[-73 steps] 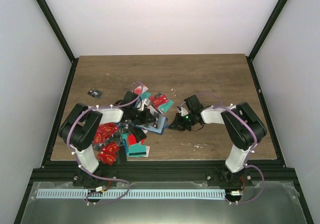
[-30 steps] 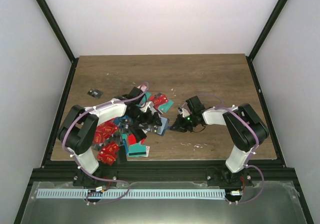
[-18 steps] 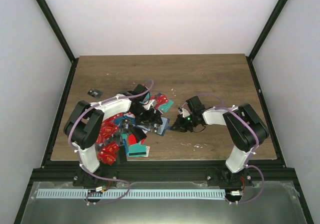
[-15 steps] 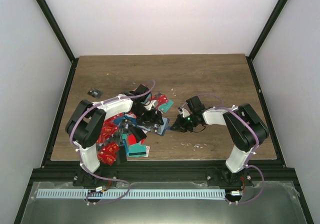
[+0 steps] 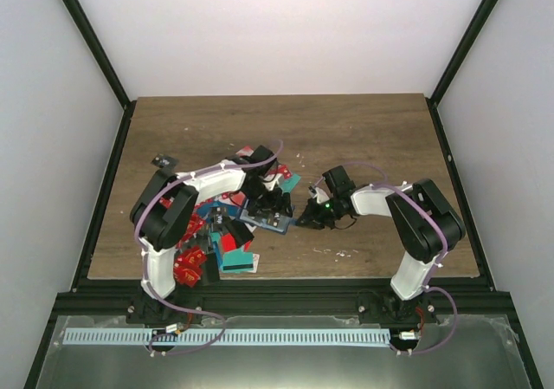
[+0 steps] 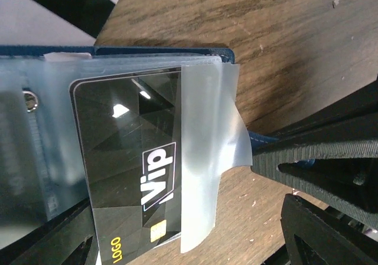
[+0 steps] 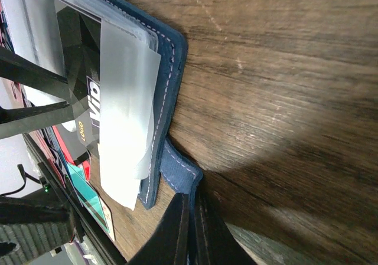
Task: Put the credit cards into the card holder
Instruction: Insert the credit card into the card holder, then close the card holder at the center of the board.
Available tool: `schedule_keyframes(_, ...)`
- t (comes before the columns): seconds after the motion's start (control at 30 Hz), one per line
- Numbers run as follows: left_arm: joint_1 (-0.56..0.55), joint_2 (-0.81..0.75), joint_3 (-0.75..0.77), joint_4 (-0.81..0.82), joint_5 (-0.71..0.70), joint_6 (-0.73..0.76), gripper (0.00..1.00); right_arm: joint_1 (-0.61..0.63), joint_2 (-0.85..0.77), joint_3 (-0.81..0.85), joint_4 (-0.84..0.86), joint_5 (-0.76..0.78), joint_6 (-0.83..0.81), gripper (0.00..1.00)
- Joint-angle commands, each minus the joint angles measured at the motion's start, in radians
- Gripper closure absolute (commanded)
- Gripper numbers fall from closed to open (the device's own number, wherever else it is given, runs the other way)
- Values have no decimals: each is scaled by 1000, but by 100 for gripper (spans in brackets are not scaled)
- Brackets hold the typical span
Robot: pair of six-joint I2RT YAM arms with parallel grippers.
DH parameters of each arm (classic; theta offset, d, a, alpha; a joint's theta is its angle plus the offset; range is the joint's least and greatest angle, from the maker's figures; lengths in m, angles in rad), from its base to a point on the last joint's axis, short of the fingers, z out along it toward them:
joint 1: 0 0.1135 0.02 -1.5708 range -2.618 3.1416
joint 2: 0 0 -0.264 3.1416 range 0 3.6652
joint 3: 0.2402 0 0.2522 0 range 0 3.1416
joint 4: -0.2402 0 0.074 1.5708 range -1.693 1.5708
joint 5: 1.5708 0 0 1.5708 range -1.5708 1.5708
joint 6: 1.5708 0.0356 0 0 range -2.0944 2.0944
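One card holder (image 7: 171,70); one black Vip card (image 6: 127,159) in its sleeve; credit cards (image 5: 187,268) too heaped to count; one small dark item (image 5: 161,160).

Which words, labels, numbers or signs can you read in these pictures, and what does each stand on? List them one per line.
"Vip": white letters in a white frame on the black card, which sits in a clear sleeve of the card holder.
"LOGO": small yellow letters near one end of the same black card.
Red cards in the top view: their print is too small to read.
No numbers can be read.
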Motion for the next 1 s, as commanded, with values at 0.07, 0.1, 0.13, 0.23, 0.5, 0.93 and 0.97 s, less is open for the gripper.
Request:
schedule_keyframes(0.07, -32, 69, 103, -76, -73, 51, 16, -7, 37, 19, -96, 101, -30, 99)
schedule_keyframes(0.1, -33, 62, 116, -95, -85, 60, 16, -7, 36, 20, -100, 104, -33, 99)
schedule_keyframes(0.13, -33, 52, 127, -111, -96, 66, 15, -7, 36, 23, -105, 106, -35, 99)
schedule_keyframes(0.23, -28, 11, 159, -165, -113, 86, 10, -11, 35, 22, -114, 114, -43, 99)
schedule_keyframes(0.5, 93, -81, 125, -223, -141, 184, 0, -25, 38, 31, -143, 123, -74, 99)
schedule_keyframes(0.93, 239, 36, -8, -102, -72, 266, 0, -23, 82, 72, -187, 105, -107, 99)
schedule_keyframes(0.97, 240, 39, -16, -92, -60, 261, 0, -23, 84, 77, -190, 105, -110, 99)
